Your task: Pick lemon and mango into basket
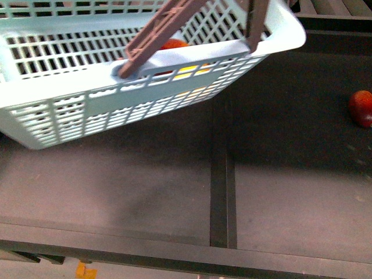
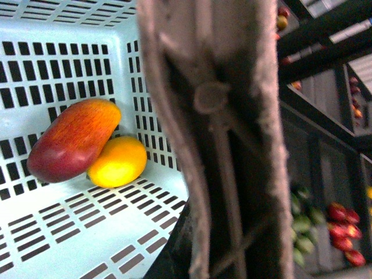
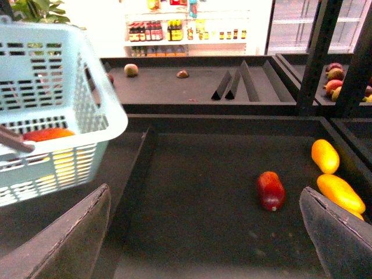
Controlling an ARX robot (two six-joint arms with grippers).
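The turquoise basket (image 1: 87, 110) hangs tilted above the dark shelf, held by its brown handle (image 1: 168, 29). My left gripper (image 2: 221, 244) is shut on that handle (image 2: 221, 116), which fills its view and hides the fingers. Inside the basket (image 2: 70, 232) the dark red mango (image 2: 72, 139) lies against the yellow lemon (image 2: 118, 163) in a corner. Both show through the lattice in the front view, mango (image 1: 174, 44) and lemon (image 1: 189, 72). My right gripper (image 3: 203, 232) is open and empty over the shelf, to the right of the basket (image 3: 87, 110).
A dark red oblong fruit (image 3: 271, 190) lies on the shelf between my right fingers and shows at the right edge of the front view (image 1: 361, 107). Two yellow oblong fruits (image 3: 325, 156) (image 3: 340, 193) lie beyond it. A raised divider (image 1: 223, 192) splits the shelf.
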